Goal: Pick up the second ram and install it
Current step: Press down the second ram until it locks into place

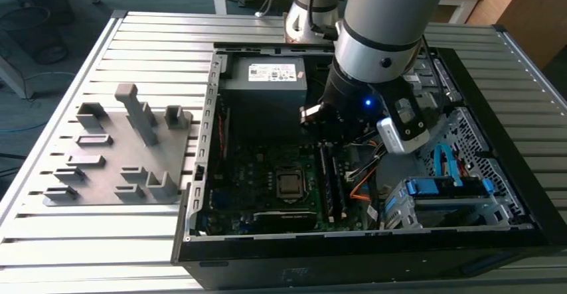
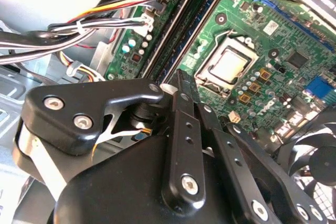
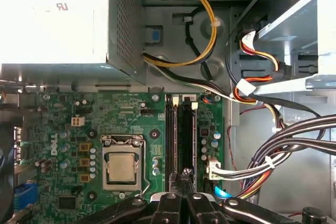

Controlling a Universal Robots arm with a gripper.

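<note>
The claw [image 3: 181, 199], fingers pinched together, presses the second ram [image 3: 187, 137] into the motherboard [image 3: 68, 145] slot.

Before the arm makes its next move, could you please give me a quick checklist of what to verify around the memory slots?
1. Gripper lined up with the memory slots: ok, it sits at one end of the two black rails in the first wrist view.
2. Second ram held in the gripper: no, it is shut on nothing.
3. Cable bundle clear of the slots: ok, it runs beside the board, not across the rails.
4. Computer case open from above: ok, the arm reaches inside.
5. A module already seated in either rail: cannot tell.
</note>
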